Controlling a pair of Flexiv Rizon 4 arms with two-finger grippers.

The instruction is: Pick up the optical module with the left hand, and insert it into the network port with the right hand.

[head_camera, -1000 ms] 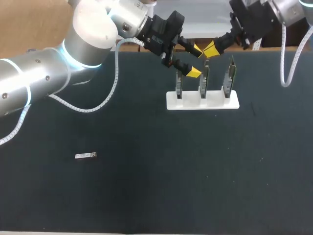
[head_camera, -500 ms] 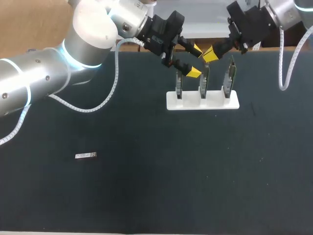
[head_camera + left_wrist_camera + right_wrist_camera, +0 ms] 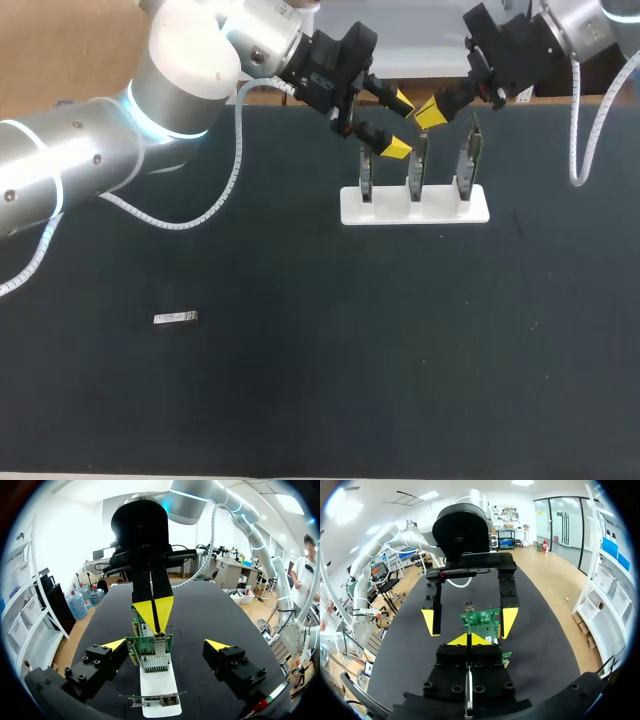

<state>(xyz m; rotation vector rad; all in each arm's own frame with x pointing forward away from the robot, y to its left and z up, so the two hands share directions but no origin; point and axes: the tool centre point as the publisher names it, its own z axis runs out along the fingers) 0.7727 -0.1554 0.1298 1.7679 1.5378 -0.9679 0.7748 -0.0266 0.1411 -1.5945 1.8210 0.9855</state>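
The optical module (image 3: 176, 318), a small silver bar, lies alone on the dark table at the left. A white stand (image 3: 390, 212) holds three upright green network cards. My left gripper (image 3: 398, 124) hovers open at the cards' tops, a finger on each side of the middle card (image 3: 150, 652) without touching it. My right gripper (image 3: 430, 110) is shut, its yellow tips pointing down at that card's top edge (image 3: 481, 622). In the left wrist view the right gripper (image 3: 155, 614) meets the card's metal port. I cannot make out anything held in it.
The stand sits near the table's far edge, right of the middle. The nearest card (image 3: 155, 700) lies just under my left gripper. Wide bare black tabletop (image 3: 350, 380) spreads in front, between the stand and the module.
My right arm's tips sank a little toward the middle card. The left arm and the module have not moved.
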